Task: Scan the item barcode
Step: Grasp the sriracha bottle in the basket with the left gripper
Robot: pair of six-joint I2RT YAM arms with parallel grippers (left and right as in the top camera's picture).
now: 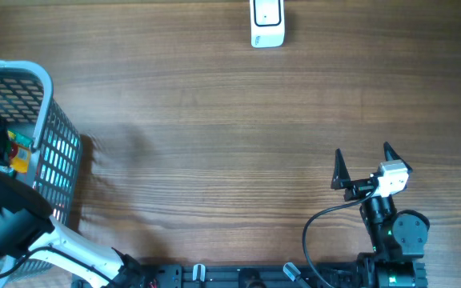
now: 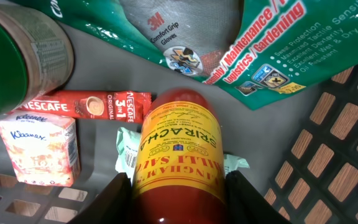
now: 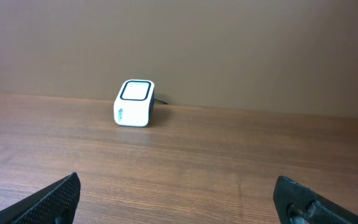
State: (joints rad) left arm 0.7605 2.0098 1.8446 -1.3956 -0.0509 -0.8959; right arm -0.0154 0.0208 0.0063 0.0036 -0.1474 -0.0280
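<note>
Left fingers (image 2: 115, 200): inside the basket (image 1: 54, 160), one on each side of the sriracha bottle (image 2: 179, 149), apparently pressed against both of its flanks.
Sriracha bottle: standing in the basket at the surface's (image 1: 214, 160) left edge. In the left wrist view its long axis runs straight away from the camera. The lettering reads upside down, so the cap end probably points back toward the wrist, though it is out of frame.
Around the bottle: Nescafe sachet (image 2: 92, 106) and Kleenex pack (image 2: 39, 149) to its left, glove packet (image 2: 241, 43) beyond its far end.
Right fingers (image 1: 340, 170): spread wide, holding nothing, above bare wood.
Scanner (image 1: 267, 24): white, upright at the far edge, well apart from both arms.
</note>
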